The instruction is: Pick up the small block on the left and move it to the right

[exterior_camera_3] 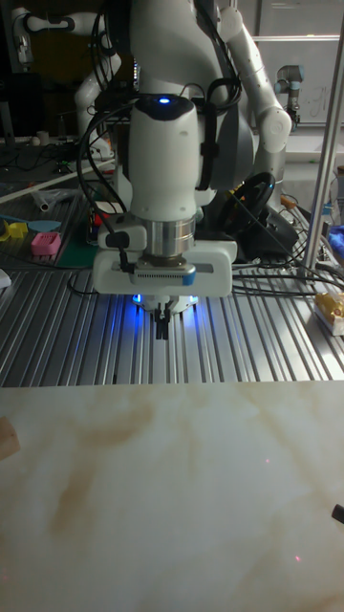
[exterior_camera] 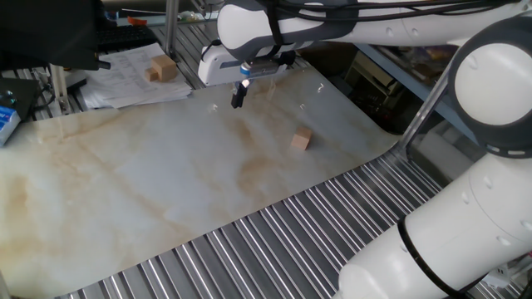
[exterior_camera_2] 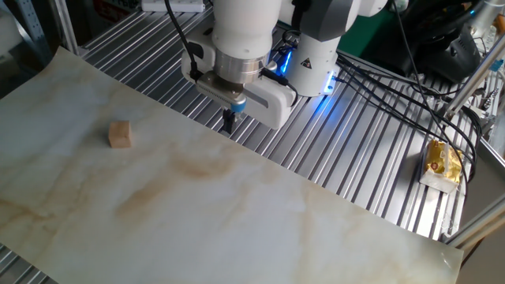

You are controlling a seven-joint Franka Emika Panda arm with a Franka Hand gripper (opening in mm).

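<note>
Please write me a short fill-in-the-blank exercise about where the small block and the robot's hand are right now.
1. The small block lies on the marbled sheet, and the hand is ____ it, not touching.
2. The fingers of the hand are closed together and hold ____.
3. A second, chunkier wooden block rests on a stack of ____ beyond the sheet's edge.
4. In the tall fixed view, the hand points straight ____.

Missing words: apart from; nothing; papers; down
</note>
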